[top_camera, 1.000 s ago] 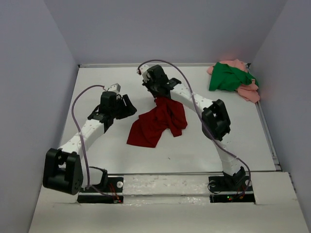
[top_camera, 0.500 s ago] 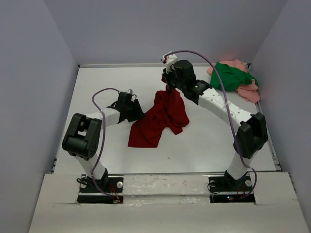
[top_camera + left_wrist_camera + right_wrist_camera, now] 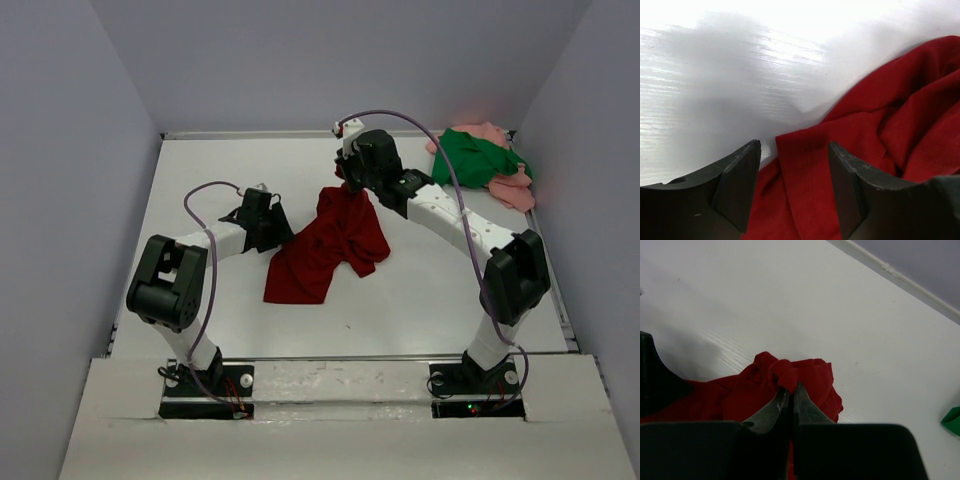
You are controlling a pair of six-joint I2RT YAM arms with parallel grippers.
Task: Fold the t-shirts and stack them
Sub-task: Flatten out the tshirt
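My right pincer (image 3: 790, 387) is clamped on a bunched far corner of the crumpled dark red cloth t-shirt (image 3: 330, 245). The shirt runs diagonally toward the near left of the white surface (image 3: 430, 300), with open room along its near side. My left pincer (image 3: 795, 150) gapes wide at the shirt's left edge (only that wrist view shows the edge between the fingers). The bright green t-shirt (image 3: 468, 158) lies on the salmon pink t-shirt (image 3: 515, 190) in the far right corner.

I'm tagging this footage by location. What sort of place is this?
Most likely a robotics lab test cell, not a home: two robot arms bolted to a white table, plain grey walls boxing it in, and loose t-shirts as props, like the dark red t-shirt.
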